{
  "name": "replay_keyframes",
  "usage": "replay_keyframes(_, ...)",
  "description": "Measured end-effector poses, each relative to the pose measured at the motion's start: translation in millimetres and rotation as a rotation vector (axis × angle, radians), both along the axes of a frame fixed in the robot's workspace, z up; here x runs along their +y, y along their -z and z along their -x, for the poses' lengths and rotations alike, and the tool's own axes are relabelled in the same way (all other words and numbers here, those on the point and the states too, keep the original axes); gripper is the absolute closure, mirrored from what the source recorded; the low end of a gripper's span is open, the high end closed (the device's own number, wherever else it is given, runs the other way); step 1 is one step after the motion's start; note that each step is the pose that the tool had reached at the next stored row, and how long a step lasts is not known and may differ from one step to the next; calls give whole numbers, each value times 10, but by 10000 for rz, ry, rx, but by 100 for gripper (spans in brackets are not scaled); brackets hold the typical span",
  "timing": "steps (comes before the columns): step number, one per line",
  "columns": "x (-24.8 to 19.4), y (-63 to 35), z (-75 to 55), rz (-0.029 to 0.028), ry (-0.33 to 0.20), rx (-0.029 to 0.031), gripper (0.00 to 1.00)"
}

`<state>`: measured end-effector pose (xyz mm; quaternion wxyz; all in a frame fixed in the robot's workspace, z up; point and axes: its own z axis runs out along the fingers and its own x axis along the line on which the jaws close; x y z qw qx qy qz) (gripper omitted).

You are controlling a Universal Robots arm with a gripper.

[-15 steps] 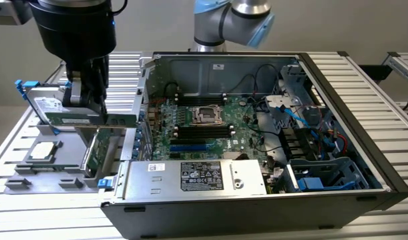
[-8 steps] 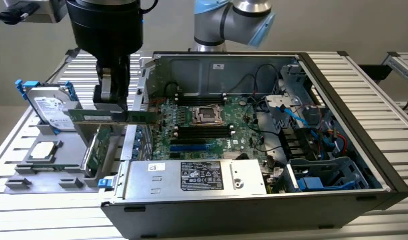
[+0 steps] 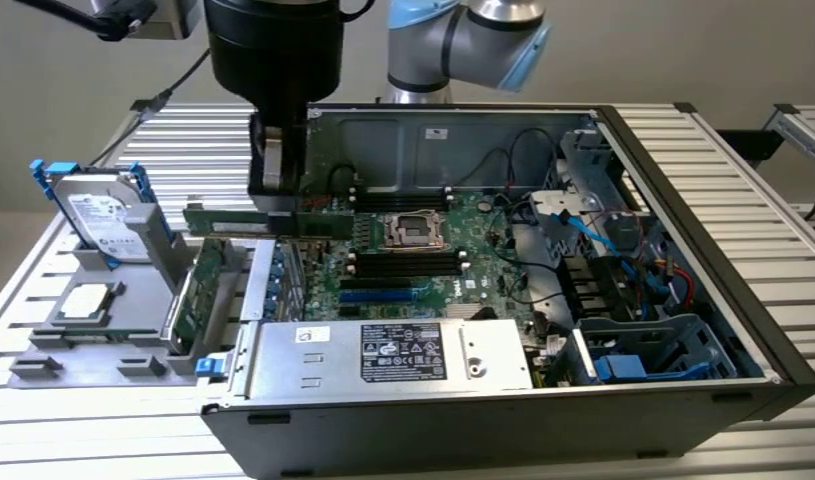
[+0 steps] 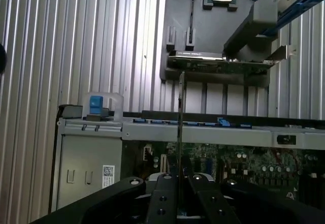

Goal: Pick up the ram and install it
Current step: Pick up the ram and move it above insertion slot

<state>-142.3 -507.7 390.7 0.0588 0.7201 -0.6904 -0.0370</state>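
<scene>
Black two-finger gripper (image 3: 279,205) pinches the long flat green ram stick (image 3: 220,217) mid-length, level and edge-down above the open black computer case (image 3: 447,440) wall at the exterior view's left, likely to align with the long black memory slots (image 3: 407,262).

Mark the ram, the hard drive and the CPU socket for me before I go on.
ram (image 3: 223,220): exterior view, on its green board, the stretch toward that view's left.
hard drive (image 3: 98,213): exterior view, on its labelled face.
CPU socket (image 3: 415,231): exterior view, on its metal centre.
</scene>
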Motion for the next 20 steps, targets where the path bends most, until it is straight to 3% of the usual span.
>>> replay_keyframes(16, 251, 1, -610, 8, -1, -4, 86)
replay_keyframes(20, 354, 18, -741, 57, -1, -64, 86)
